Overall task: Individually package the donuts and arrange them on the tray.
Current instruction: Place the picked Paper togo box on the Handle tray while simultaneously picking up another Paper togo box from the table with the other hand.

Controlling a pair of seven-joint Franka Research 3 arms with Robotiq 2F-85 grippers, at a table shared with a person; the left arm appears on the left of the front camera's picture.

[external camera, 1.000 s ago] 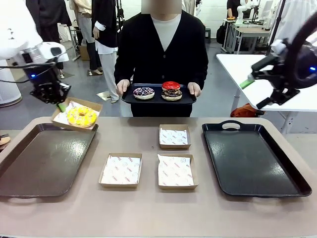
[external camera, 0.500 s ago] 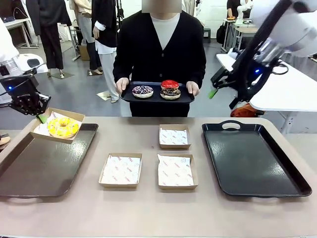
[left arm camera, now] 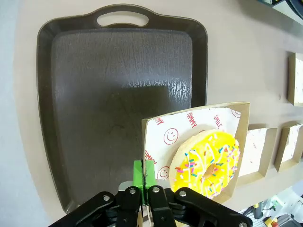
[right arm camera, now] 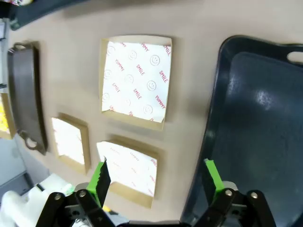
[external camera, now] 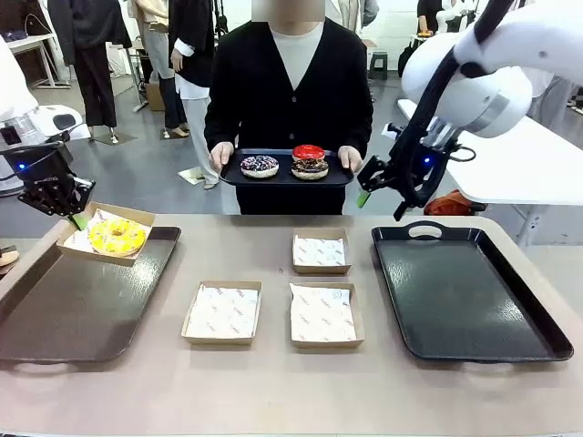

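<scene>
Surface job barely started: left tool grips the box with the yellow donut at nine o'clock; right tool wide open, empty; three donuts unboxed.

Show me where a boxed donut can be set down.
The right tray is wholly bare. The left tray is bare except its far corner, under the held donut box. The table along its near edge is free. Three empty boxes crowd the middle.

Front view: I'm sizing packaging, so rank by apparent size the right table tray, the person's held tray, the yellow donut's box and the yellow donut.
1. right table tray
2. held tray, farther off, true size unsure
3. yellow donut's box
4. yellow donut
</scene>
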